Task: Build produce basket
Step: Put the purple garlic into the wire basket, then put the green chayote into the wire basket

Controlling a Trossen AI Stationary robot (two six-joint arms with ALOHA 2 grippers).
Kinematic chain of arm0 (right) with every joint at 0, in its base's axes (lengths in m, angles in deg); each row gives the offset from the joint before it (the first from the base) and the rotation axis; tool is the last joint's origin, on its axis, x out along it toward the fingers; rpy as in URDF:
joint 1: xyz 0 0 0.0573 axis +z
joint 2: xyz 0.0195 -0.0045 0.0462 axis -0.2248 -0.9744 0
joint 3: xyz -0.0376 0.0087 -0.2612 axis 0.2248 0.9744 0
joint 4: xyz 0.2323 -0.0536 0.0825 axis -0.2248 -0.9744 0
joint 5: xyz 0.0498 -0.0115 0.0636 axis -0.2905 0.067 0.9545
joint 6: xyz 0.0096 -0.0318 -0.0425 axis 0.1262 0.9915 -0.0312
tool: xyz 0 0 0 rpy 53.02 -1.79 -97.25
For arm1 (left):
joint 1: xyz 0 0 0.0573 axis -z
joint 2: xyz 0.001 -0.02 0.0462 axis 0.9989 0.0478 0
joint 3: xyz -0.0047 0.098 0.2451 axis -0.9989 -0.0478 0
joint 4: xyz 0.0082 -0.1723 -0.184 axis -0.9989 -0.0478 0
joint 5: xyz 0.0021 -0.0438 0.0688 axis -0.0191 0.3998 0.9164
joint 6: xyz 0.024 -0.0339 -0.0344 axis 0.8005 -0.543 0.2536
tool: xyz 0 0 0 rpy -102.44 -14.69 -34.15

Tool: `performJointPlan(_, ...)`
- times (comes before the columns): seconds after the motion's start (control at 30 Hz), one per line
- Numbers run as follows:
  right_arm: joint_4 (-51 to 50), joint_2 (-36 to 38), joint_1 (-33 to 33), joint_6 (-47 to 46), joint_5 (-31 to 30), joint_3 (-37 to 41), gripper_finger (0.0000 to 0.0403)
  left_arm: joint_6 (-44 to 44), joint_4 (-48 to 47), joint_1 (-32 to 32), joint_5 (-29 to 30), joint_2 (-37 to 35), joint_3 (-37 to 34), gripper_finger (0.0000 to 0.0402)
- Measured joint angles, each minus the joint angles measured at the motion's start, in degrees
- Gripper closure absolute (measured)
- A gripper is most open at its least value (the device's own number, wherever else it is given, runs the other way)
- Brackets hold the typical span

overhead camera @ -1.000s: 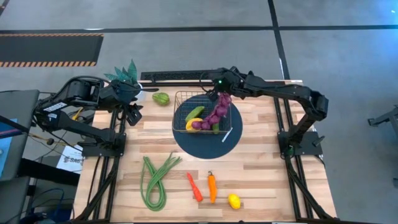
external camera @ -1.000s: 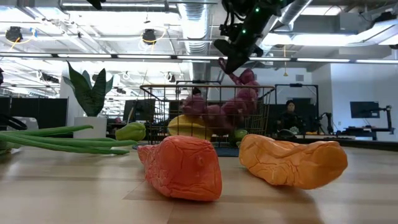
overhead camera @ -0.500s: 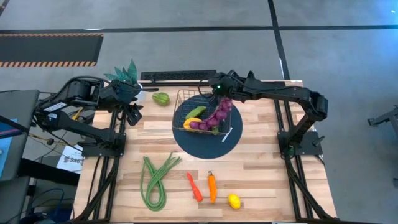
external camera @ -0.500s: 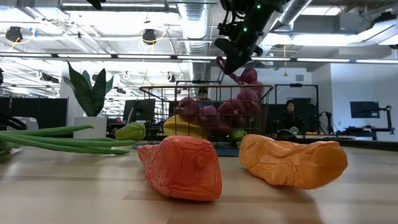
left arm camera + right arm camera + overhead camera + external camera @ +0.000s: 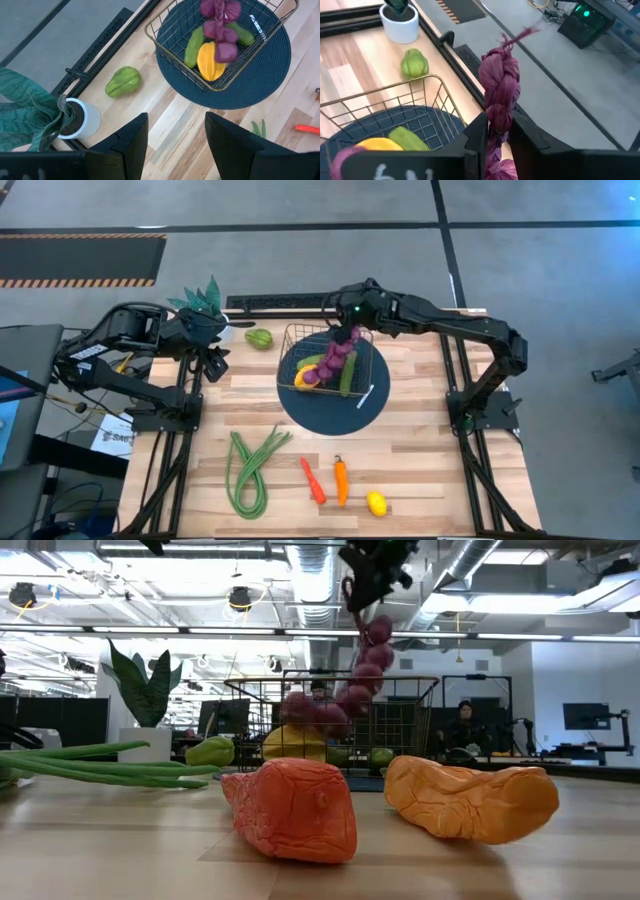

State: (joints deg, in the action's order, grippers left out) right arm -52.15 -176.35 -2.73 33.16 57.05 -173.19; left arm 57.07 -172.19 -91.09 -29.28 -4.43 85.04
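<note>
The purple onion string (image 5: 338, 356) hangs from my right gripper (image 5: 349, 322) over the wire basket (image 5: 288, 340). In the low view the string (image 5: 366, 658) runs down from the gripper (image 5: 362, 585) into the basket (image 5: 410, 730), where its lower onions (image 5: 305, 706) lie among a green cucumber (image 5: 194, 46) and a yellow fruit (image 5: 210, 61). The basket stands on a dark blue round mat (image 5: 305, 416). My left gripper (image 5: 214, 364) waits open at the table's far left, touching nothing. My right gripper pinches the onion string between its two fingers (image 5: 476, 134), a little below its top end (image 5: 500, 67), which sticks out past them. It comes from above. The string (image 5: 499, 116) hangs below, its lower end (image 5: 318, 377) resting in the basket.
Long green beans (image 5: 250, 465), a red pepper (image 5: 313, 480), an orange pepper (image 5: 341, 481) and a lemon (image 5: 376, 503) lie on the near half of the table. A green fruit (image 5: 259, 338) and a potted plant (image 5: 204, 304) stand at the far left.
My right gripper has risen above the basket and shifted slightly toward the table's left, its fingers now slightly open around the onion string. The string's upper part has been lifted out of the basket and now hangs straighter; its lower onions have slid toward the basket's left side and stayed inside.
</note>
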Motion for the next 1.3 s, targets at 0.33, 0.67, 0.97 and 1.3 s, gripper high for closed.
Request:
performJointPlan(0.33, -6.2, -0.11, 1.68, -4.01, 0.72, 0.52, 0.031, 0.54, 0.0, 0.01, -0.01, 0.0, 0.0, 0.0219)
performJointPlan(0.67, -7.47, -0.22, 2.49, -7.64, 1.55, 1.97, 0.0297, 0.55, 0.0, 0.0, -0.03, 0.02, 0.0, 0.0219)
performJointPlan(0.97, -7.23, -0.19, 2.54, -8.55, 3.32, 1.96, 0.0219, 0.57, 0.0, 0.0, -0.04, 0.02, 0.0, 0.0219)
performJointPlan(1.3, -12.07, 0.07, 2.91, -8.06, 7.57, -8.51, 0.0189, 12.16, 5.57, -0.03, 1.34, 2.1, -0.02, 0.0219)
